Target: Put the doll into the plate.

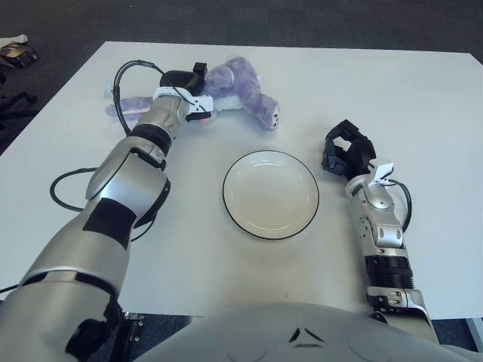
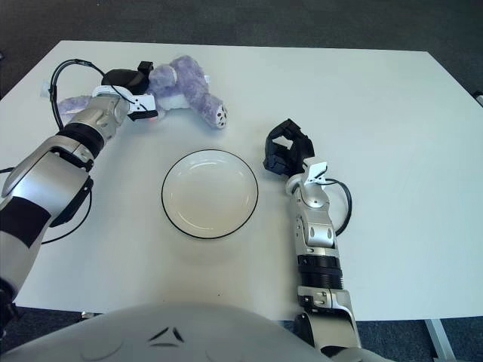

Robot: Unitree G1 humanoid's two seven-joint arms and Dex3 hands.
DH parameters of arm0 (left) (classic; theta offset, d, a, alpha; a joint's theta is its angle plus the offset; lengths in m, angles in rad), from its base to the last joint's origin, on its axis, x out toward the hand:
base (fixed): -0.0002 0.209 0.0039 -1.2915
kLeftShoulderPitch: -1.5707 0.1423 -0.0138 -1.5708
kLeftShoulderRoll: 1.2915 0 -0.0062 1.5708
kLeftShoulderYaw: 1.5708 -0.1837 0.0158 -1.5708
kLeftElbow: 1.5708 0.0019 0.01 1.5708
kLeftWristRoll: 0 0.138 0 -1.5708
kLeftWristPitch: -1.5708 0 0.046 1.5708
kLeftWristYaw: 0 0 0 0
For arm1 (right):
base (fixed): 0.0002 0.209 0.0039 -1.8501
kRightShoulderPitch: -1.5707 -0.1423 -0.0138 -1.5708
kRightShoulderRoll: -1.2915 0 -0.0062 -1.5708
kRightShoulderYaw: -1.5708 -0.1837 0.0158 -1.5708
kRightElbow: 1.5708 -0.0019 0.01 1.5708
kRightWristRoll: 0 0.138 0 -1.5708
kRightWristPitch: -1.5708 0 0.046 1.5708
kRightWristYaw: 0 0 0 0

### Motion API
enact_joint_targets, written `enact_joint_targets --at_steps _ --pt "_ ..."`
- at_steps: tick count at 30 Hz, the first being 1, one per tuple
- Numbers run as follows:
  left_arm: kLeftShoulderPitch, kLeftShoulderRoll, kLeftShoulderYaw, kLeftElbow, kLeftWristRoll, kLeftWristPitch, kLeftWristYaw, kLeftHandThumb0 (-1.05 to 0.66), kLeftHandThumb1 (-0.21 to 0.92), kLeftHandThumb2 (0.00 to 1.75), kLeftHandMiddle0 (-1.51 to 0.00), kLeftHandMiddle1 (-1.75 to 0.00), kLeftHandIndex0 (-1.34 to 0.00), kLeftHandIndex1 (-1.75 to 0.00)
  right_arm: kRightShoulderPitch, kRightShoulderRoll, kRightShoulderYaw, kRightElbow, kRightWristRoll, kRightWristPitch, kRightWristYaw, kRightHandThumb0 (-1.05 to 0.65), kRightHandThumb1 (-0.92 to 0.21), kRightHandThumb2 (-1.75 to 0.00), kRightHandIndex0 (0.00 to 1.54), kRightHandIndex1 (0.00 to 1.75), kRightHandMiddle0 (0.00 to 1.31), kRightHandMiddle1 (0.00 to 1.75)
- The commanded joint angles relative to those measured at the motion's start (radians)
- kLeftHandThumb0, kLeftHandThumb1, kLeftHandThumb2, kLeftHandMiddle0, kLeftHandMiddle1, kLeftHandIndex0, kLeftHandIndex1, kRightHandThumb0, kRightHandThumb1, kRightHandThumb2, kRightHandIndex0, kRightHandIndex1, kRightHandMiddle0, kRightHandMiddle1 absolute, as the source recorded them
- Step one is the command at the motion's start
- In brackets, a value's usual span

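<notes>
Reaching across the far left part of the white rectangular table (image 1: 423, 90), the robot's silver left hand (image 1: 189, 94) is closing its dark fingers on the fluffy lilac plush doll (image 1: 240, 92), gripping it at the near side of the body where a white tag and a small orange spot are showing. The doll is lying on its side on the tabletop, its head under the hand and one stubby leg with a pale patterned sole pointing toward the right. A long lilac limb or ear of the doll (image 1: 124, 104) is trailing out to the left of the wrist, flat on the table. A black cable (image 1: 128, 72) is looping up from the left forearm and arching over that trailing part.

Nearer the robot, the round white plate with a thin black rim (image 1: 270, 194) is sitting well apart from the doll, with nothing in it. To the right of the plate, the right hand (image 1: 345, 151) is showing just beside the rim, its black fingers curling inward and holding nothing, with the silver forearm stretching back toward the robot's body. Dark grey carpet (image 1: 60, 23) is surrounding the table.
</notes>
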Motion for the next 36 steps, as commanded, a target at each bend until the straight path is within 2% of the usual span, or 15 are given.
enact_joint_targets --at_steps 1,7,8,10,11,12,15,16,22,29,32,36 --pt "0.037 -0.008 -0.009 0.015 0.011 0.025 0.016 0.38 0.70 0.63 -0.52 -1.49 -0.12 -1.64 0.044 -0.004 -0.001 0.040 0.007 0.027 0.013 -0.43 -0.48 -1.12 1.18 1.75 0.49 1.75" --pt "0.043 -0.012 0.000 0.017 0.003 0.033 0.019 0.38 0.67 0.67 -0.54 -1.49 -0.24 -1.64 0.043 -0.005 -0.004 0.043 0.008 0.029 0.018 -0.44 -0.47 -1.13 1.18 1.75 0.50 1.75" --pt "0.044 -0.013 0.002 0.017 0.001 0.035 0.018 0.31 0.59 0.78 -0.56 -1.46 -0.30 -1.66 0.043 -0.005 -0.004 0.043 0.008 0.029 0.019 -0.44 -0.47 -1.13 1.18 1.75 0.50 1.75" --pt "0.047 -0.015 0.010 0.018 -0.007 0.037 0.016 0.13 0.33 1.13 -0.69 -1.40 -0.52 -1.71 0.043 -0.005 -0.005 0.043 0.008 0.030 0.021 -0.44 -0.47 -1.13 1.19 1.75 0.50 1.75" --pt "0.051 -0.016 0.021 0.019 -0.019 0.035 0.014 0.10 0.28 1.20 -0.72 -1.38 -0.56 -1.72 0.044 -0.005 -0.004 0.043 0.007 0.030 0.020 -0.44 -0.47 -1.13 1.19 1.75 0.50 1.75" --pt "0.053 -0.016 0.028 0.019 -0.027 0.034 0.013 0.07 0.17 1.32 -0.80 -1.36 -0.63 -1.73 0.044 -0.004 -0.003 0.042 0.006 0.030 0.020 -0.44 -0.46 -1.14 1.19 1.75 0.50 1.75" --pt "0.056 -0.018 0.045 0.020 -0.043 0.032 0.005 0.02 0.04 1.48 -0.90 -1.32 -0.73 -1.74 0.045 -0.003 -0.002 0.040 0.004 0.032 0.018 -0.44 -0.46 -1.14 1.20 1.75 0.50 1.75" --pt "0.056 -0.019 0.051 0.020 -0.050 0.032 0.001 0.02 0.00 1.54 -0.92 -1.36 -0.73 -1.74 0.045 -0.003 -0.002 0.038 0.003 0.033 0.017 -0.44 -0.46 -1.14 1.20 1.75 0.50 1.75" --pt "0.056 -0.020 0.085 0.018 -0.086 0.023 -0.031 0.00 -0.07 1.65 -0.95 -1.45 -0.73 -1.75 0.044 -0.001 -0.005 0.040 0.008 0.037 0.016 -0.44 -0.46 -1.14 1.21 1.75 0.50 1.75" --pt "0.053 -0.020 0.132 0.014 -0.137 0.014 -0.088 0.00 -0.09 1.64 -1.01 -1.34 -0.76 -1.75 0.043 0.000 -0.006 0.041 0.011 0.038 0.018 -0.44 -0.45 -1.15 1.22 1.75 0.51 1.75" --pt "0.044 -0.020 0.176 0.012 -0.182 0.019 -0.138 0.00 -0.09 1.63 -1.02 -1.31 -0.77 -1.75 0.042 -0.003 -0.008 0.046 0.013 0.037 0.023 -0.44 -0.44 -1.16 1.22 1.75 0.52 1.75" --pt "0.036 -0.021 0.207 0.009 -0.212 0.037 -0.180 0.00 -0.10 1.64 -1.02 -1.34 -0.76 -1.75 0.041 -0.007 -0.006 0.049 0.007 0.034 0.023 -0.45 -0.44 -1.17 1.21 1.75 0.52 1.75"
